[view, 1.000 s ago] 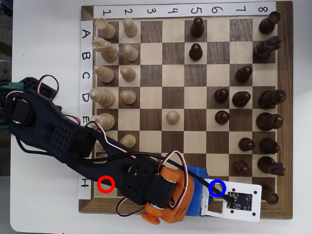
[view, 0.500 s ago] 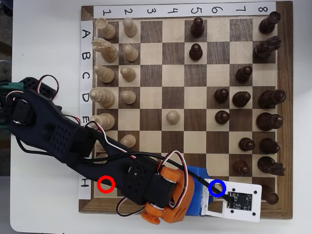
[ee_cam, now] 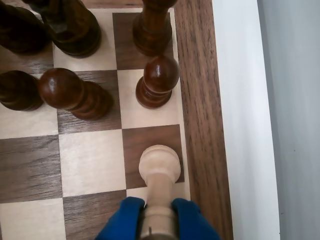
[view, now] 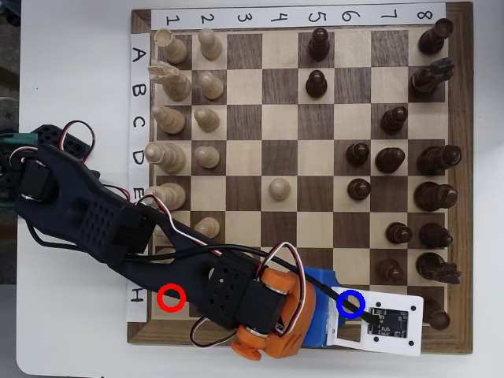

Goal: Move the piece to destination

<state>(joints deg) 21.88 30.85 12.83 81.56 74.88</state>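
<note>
One small pale cream wooden piece with a round base [ee_cam: 159, 167] sits clamped between the two blue fingers of the gripper [ee_cam: 158, 217].

Its base hangs above a dark brown square [ee_cam: 132, 142] beside the board's wooden border [ee_cam: 197, 125], near a dark brown pawn [ee_cam: 157, 80]; in the overhead view the arm covers it, close by the blue ring [view: 350, 303].

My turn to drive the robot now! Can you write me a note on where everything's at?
Tool: shut on the piece, which is gripped high up between the blue fingers.
Piece: over a dark edge square, next to a dark pawn. Cannot tell if it touches the board.
Destination: the blue-ringed square. In the overhead view the arm's end sits right there.
Done: pick-up and carry.
Left: set down, open, back away.
</note>
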